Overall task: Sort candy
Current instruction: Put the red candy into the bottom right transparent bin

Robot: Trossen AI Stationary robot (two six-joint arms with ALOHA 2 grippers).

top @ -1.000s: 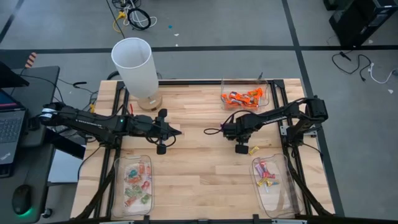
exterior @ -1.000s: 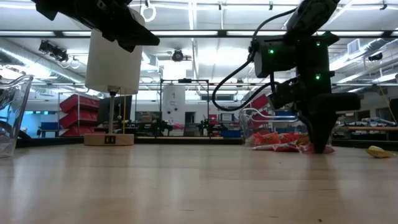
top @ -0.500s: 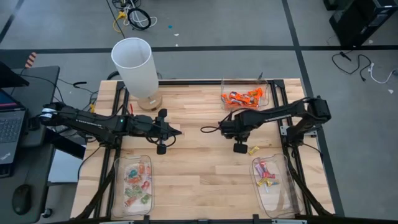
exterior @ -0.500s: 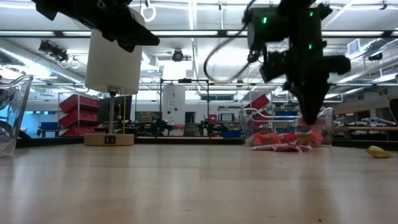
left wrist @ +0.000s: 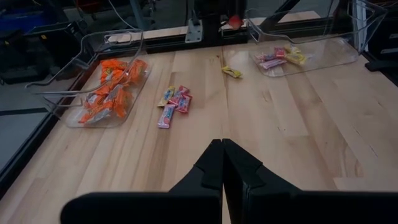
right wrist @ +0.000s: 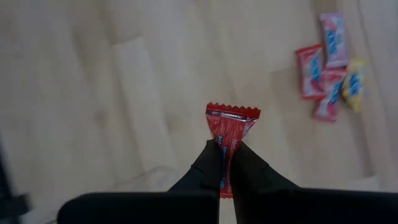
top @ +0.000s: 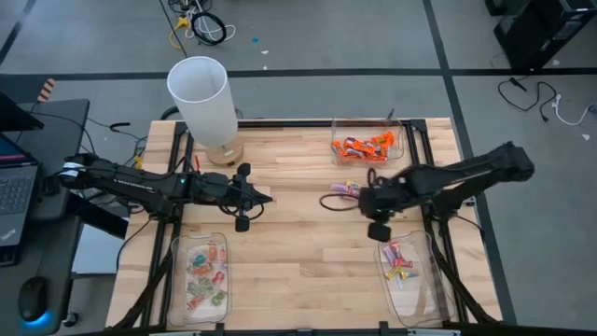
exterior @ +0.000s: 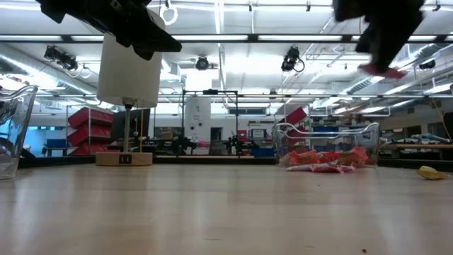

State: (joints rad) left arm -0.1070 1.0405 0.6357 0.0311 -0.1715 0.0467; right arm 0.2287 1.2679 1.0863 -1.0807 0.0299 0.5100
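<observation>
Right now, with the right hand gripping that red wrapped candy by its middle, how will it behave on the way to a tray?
The red wrapped candy stands up from the shut right hand without drooping, so it is probably light and fairly stiff. Only its middle is pinched, and the shiny wrapper looks slick, so it may slip or twist. Being flat, it should not roll when dropped.

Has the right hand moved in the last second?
Yes. The right hand, shut on a red candy, has risen off the table and shifted away from the orange candy tray, toward the pink-and-yellow tray.
</observation>
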